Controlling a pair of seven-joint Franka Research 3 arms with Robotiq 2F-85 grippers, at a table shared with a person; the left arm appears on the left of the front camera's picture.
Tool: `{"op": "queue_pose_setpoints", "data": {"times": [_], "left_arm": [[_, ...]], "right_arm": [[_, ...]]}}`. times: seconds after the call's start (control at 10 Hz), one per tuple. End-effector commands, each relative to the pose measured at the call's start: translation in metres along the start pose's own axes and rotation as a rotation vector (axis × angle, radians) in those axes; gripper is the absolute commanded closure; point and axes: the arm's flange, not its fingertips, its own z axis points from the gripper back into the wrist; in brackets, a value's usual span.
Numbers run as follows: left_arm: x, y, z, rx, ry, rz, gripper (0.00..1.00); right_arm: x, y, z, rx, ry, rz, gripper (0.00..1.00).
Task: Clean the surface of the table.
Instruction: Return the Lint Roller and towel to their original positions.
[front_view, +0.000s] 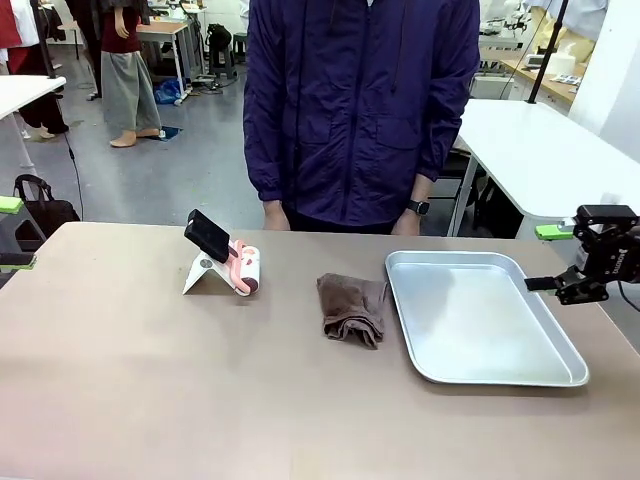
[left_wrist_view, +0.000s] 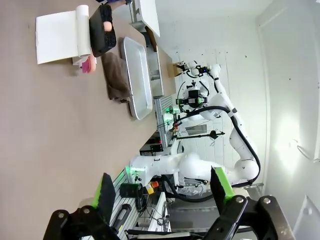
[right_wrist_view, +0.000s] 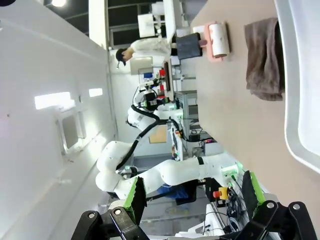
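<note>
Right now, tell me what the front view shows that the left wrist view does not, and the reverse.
Front view alone: the person standing at the far edge of the table, a watch on one wrist, and the right gripper beside the tray.

Left wrist view alone: the white robot arms beside the table.

Both: the table, the silver tray, the crumpled brown cloth, and the lint roller by its white stand.

Front camera faces the person across the table (front_view: 200, 380); both rolled wrist cameras look sideways along it.
</note>
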Motion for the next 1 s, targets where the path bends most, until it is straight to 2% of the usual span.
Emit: {"op": "queue_pose_setpoints", "data": {"times": [0.0,0.9], "left_arm": [[0.0016,-0.0013,0.0004,0.003,0.02,-0.005,0.0],[0.0016,-0.0013,0.0004,0.003,0.02,-0.005,0.0]], "right_arm": [[-0.0026,0.0079,0.0011,0.006,0.006,0.007,0.0],[-0.0026,0.0079,0.0011,0.006,0.006,0.007,0.0]]}}
